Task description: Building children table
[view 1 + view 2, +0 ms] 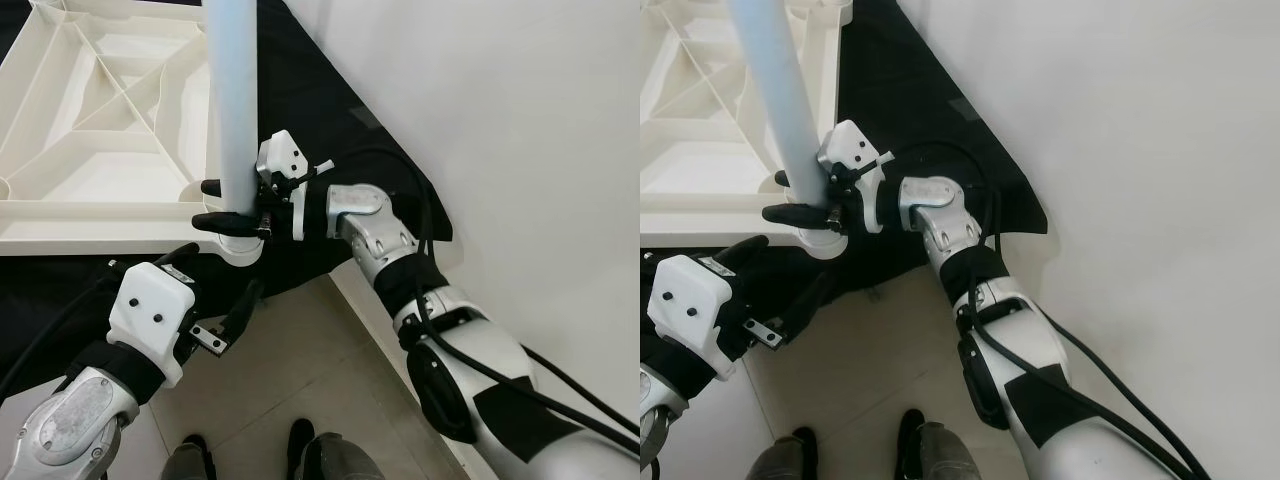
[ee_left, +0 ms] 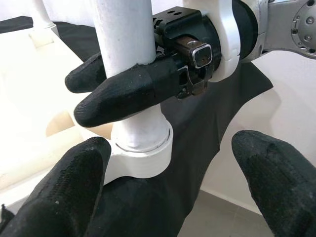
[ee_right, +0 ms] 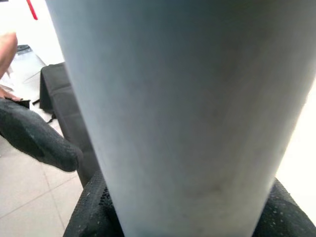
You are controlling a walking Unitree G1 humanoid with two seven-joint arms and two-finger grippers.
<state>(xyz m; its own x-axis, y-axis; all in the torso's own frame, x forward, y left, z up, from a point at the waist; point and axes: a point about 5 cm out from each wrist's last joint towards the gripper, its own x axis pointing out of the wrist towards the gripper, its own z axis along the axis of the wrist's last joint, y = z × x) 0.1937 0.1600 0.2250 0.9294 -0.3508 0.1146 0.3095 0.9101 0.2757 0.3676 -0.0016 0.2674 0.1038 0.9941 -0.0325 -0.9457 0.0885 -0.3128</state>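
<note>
Left gripper [image 1: 222, 300]: fingers spread wide, I see it just below the corner socket [image 1: 240, 250]. Right gripper [image 1: 222, 203]: clamped on the table leg [image 1: 232, 100], upright in that socket of the upturned tabletop [image 1: 90, 120].

- Both my eye views are evenly and brightly lit; the white wall [image 1: 520, 120] reads pale grey with no hard shadow on it.
- The black cloth [image 1: 320, 90] swallows detail and shows almost no folds.
- Soft highlights sit on my silver right arm [image 1: 470, 350], short of glare.
- The pale blue table leg [image 1: 232, 100] is sharp in my eye views, and straight edges bow slightly near the corners.
- In my left wrist view my own fingertips [image 2: 59, 197] are big and soft, while my right gripper [image 2: 133, 94] on the leg is crisp.
- In my right wrist view the leg is too close, a blurred grey surface, with washed-out white behind.
</note>
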